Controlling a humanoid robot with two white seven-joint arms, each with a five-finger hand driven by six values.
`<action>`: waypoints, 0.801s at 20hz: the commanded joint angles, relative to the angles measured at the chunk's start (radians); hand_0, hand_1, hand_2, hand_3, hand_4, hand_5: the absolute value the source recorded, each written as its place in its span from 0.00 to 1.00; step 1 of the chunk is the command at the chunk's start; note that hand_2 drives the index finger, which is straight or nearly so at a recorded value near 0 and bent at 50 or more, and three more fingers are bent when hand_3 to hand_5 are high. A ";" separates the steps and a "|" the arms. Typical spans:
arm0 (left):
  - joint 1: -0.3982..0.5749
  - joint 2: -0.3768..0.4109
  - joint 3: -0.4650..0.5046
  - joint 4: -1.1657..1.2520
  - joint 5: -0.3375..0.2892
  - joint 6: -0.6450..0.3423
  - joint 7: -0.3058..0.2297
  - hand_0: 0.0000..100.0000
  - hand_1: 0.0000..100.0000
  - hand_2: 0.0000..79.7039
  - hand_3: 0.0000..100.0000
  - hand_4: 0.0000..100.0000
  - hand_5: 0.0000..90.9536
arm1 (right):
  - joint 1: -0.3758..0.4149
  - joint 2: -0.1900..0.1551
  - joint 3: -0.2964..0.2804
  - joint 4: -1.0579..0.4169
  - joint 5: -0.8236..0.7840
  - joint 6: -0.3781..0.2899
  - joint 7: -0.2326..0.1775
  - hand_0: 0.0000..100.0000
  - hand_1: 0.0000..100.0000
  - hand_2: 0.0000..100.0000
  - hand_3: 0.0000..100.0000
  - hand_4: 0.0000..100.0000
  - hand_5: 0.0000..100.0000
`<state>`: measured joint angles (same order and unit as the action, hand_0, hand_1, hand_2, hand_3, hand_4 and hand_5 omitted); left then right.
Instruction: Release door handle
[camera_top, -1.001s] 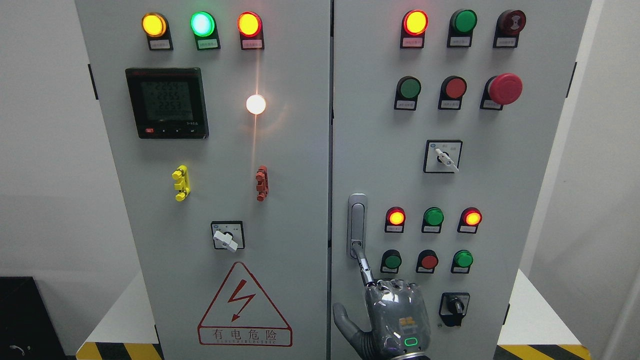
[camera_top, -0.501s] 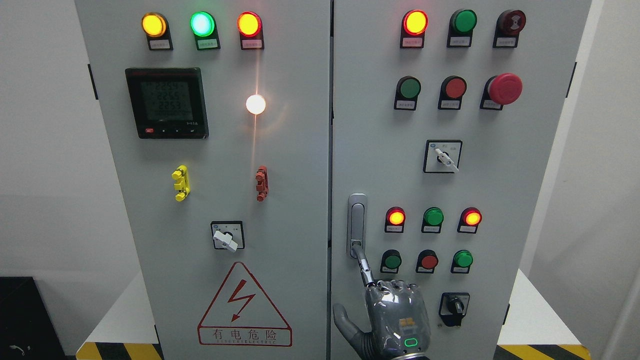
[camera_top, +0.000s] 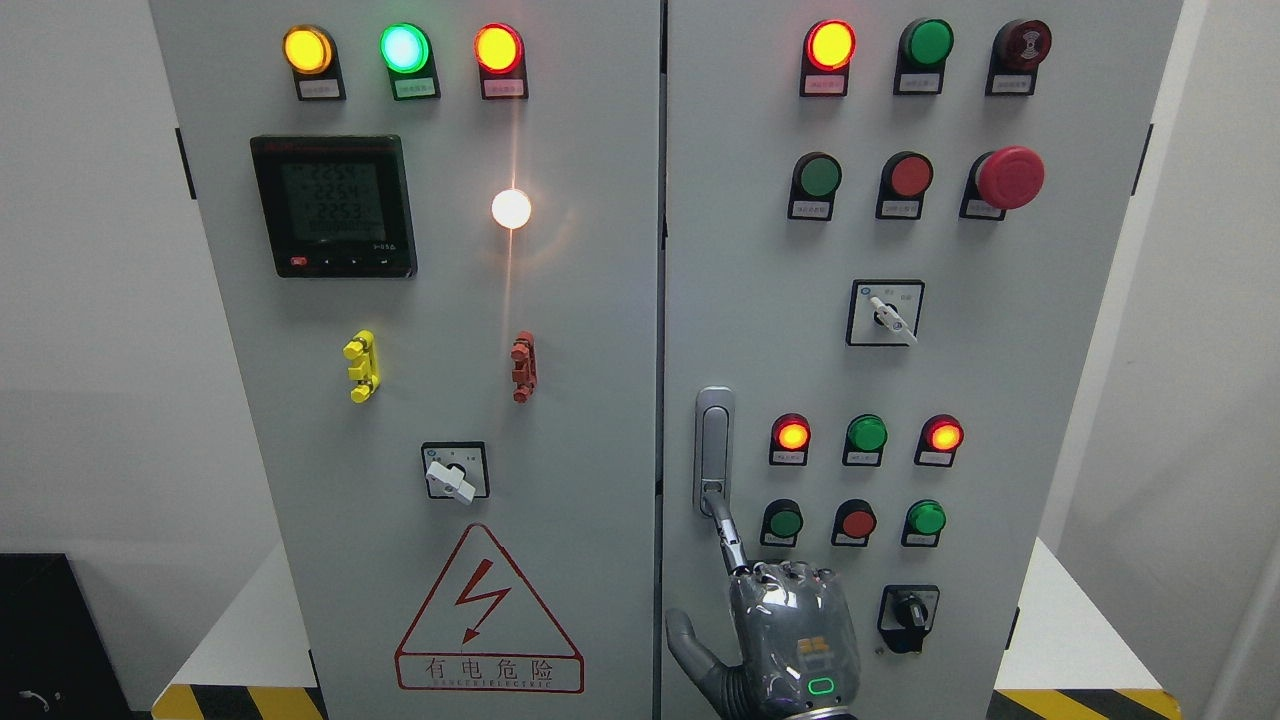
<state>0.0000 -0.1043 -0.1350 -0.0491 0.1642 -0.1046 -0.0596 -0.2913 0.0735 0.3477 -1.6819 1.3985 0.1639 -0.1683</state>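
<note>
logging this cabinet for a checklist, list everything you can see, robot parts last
cabinet doors: 2, grey, shut
door handle: 1, silver, right door's left edge
meter: 1, black, left door
white lamp: 1, lit, left door
round lamps and buttons: 13, amber, green, red, both doors
buzzer: 1, dark red, top right
mushroom button: 1, red, right door
rotary switches: 3
clips: 2, yellow, red
warning triangle: 1, red
right hand: 1, grey; index finger at handle's lower end

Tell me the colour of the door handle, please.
The door handle is silver-grey metal, seen in the head view, the only view.
</note>
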 joint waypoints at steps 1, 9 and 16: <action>0.008 0.000 0.000 0.000 0.000 0.002 0.000 0.12 0.56 0.00 0.00 0.00 0.00 | 0.001 0.000 0.002 0.027 0.000 -0.001 0.000 0.33 0.39 0.00 1.00 1.00 1.00; 0.009 0.000 0.000 0.000 0.000 0.002 0.000 0.12 0.56 0.00 0.00 0.00 0.00 | 0.001 0.000 0.002 0.027 0.000 -0.001 0.000 0.33 0.39 0.00 1.00 1.00 1.00; 0.009 0.000 0.000 0.000 0.000 0.002 0.000 0.12 0.56 0.00 0.00 0.00 0.00 | 0.009 -0.003 0.001 0.027 0.000 0.000 0.000 0.33 0.39 0.00 1.00 1.00 1.00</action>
<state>0.0000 -0.1042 -0.1350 -0.0491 0.1641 -0.1043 -0.0596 -0.2869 0.0728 0.3488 -1.6649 1.3990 0.1621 -0.1683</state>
